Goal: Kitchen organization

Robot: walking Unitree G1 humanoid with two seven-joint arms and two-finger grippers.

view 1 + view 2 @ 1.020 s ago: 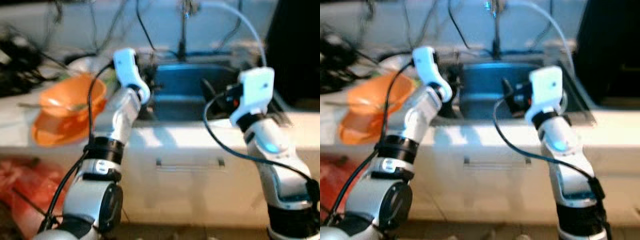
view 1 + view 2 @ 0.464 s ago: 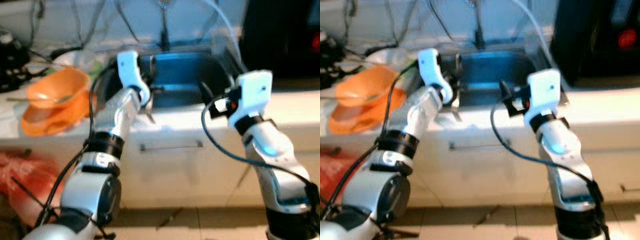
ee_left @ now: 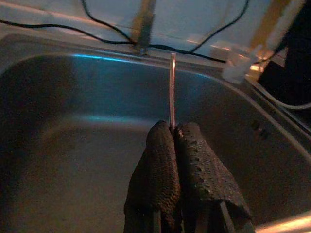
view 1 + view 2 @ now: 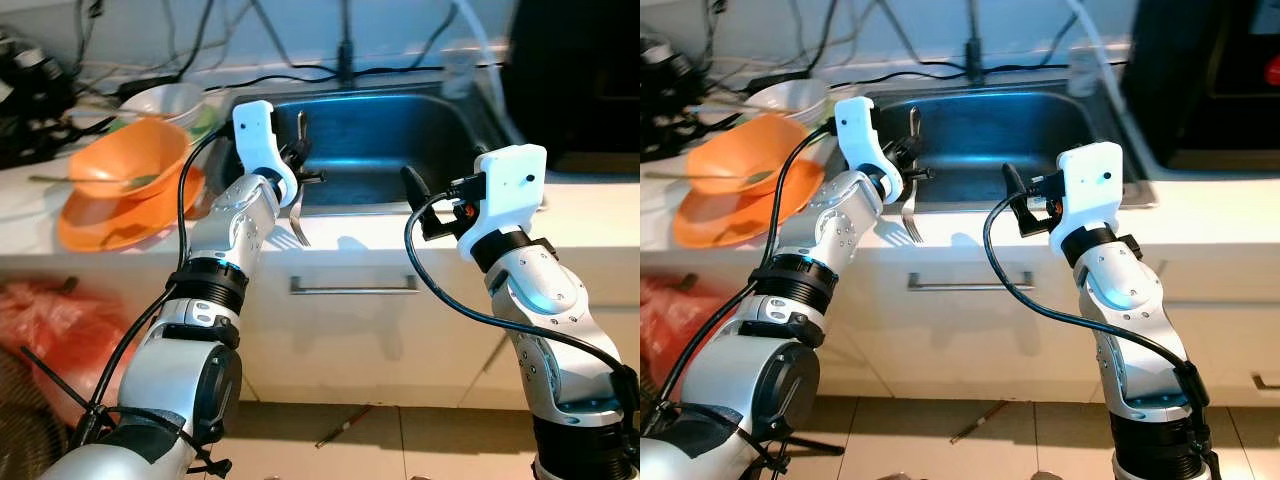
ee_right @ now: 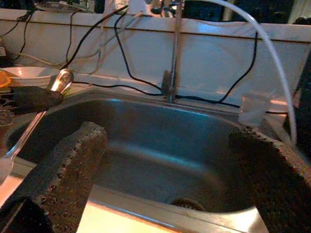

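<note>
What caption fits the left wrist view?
Left gripper shut on a fork, held over the steel sink.

The two head views look forward and down from above the counter, taking in the steel sink (image 4: 400, 130) at upper centre of the frame, the cabinet front below it and floor tiles along the bottom edge; the right eye's picture sits slightly shifted from the left's (the sink lies further left in it). The left wrist view looks along its closed fingers (image 3: 187, 165) from close above the basin toward the back wall. The right wrist view sits further back, facing the tap (image 5: 174, 48). All four share the sink.
</note>
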